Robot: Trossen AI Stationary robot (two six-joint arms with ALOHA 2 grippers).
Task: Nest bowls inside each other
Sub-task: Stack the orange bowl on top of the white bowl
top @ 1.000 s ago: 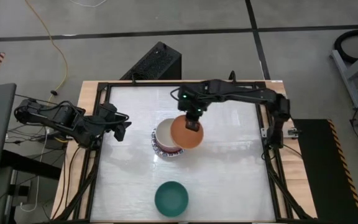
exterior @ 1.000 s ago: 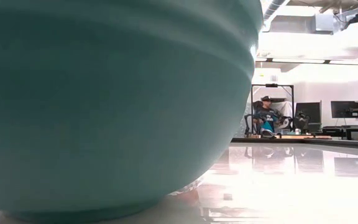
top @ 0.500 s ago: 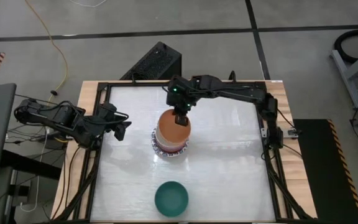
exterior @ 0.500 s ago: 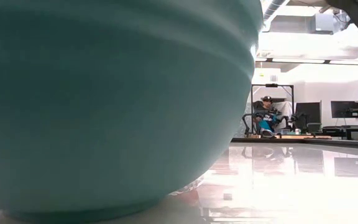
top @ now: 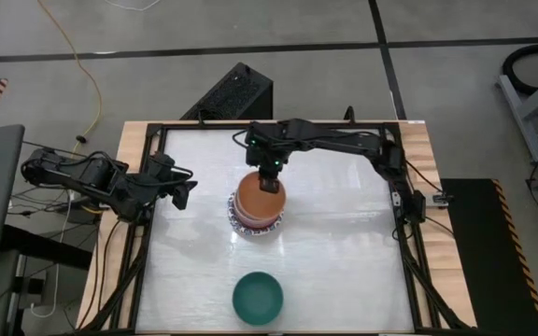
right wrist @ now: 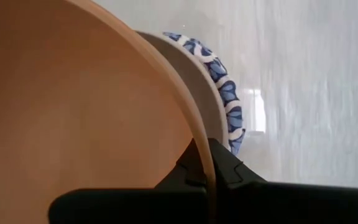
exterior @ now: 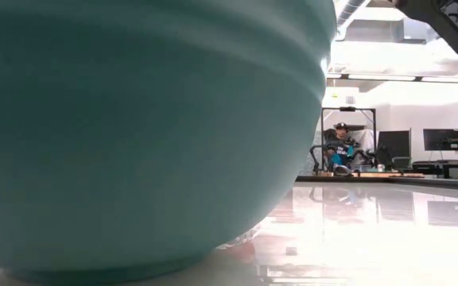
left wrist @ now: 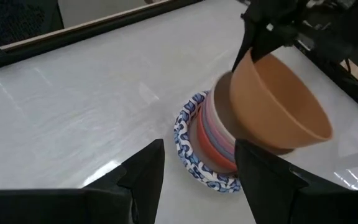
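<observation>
No text, label, brand, number or sign can be read in any view; the person's shirt (exterior: 341,148) in the far room bears a pale mark, too small to make out

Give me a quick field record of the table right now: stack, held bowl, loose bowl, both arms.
stack: nested bowls at table centre, blue-patterned rim at the bottom
held bowl: orange bowl, tilted over the stack, not yet seated
right gripper: fingers shut on the orange bowl's rim
left gripper: open, waiting at the table's left edge
loose bowl: green bowl alone near the front edge
</observation>
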